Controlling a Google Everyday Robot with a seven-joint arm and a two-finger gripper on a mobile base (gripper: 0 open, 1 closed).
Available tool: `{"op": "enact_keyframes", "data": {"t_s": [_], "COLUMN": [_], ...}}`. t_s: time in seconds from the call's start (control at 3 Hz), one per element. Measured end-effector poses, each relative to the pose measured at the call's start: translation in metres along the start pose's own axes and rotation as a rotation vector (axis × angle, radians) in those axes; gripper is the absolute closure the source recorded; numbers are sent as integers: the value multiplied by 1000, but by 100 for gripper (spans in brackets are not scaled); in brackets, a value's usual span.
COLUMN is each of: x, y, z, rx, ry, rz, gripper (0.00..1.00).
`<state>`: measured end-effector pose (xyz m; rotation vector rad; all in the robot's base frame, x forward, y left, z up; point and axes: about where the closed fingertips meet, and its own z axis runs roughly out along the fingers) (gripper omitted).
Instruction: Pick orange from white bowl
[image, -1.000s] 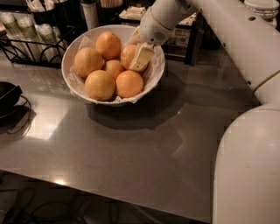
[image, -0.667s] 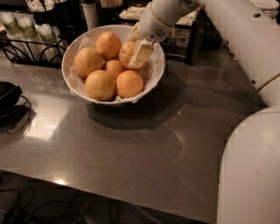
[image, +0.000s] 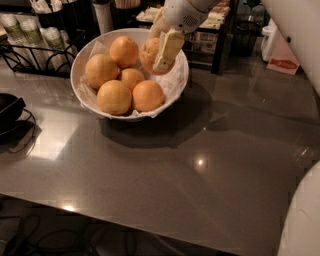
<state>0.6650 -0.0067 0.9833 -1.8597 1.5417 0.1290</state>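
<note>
The white bowl (image: 172, 87), lined with crinkled white paper, stands at the back left of the grey table. Several oranges lie in it; a smaller one (image: 131, 77) sits in the middle. My gripper (image: 161, 50) comes down from the upper right and is shut on one orange (image: 149, 54), held a little above the bowl's right side. One pale finger (image: 168, 50) covers the orange's right face; the other finger is behind it.
A black wire rack (image: 30, 50) with cups stands behind the bowl at left. A black shelf (image: 215, 35) with packets stands behind at right. A dark object with cables (image: 10, 112) lies at the left edge. My white arm shows at the upper right and lower right.
The gripper has risen with the orange in it, lifting it off the bowl's right side. The other oranges have not moved.
</note>
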Motion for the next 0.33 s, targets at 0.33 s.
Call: {"op": "enact_keyframes", "data": {"t_s": [0.33], "x": [0], "y": [0], "z": [0], "rx": [0], "ry": [0], "rz": [0], "gripper": [100]}}
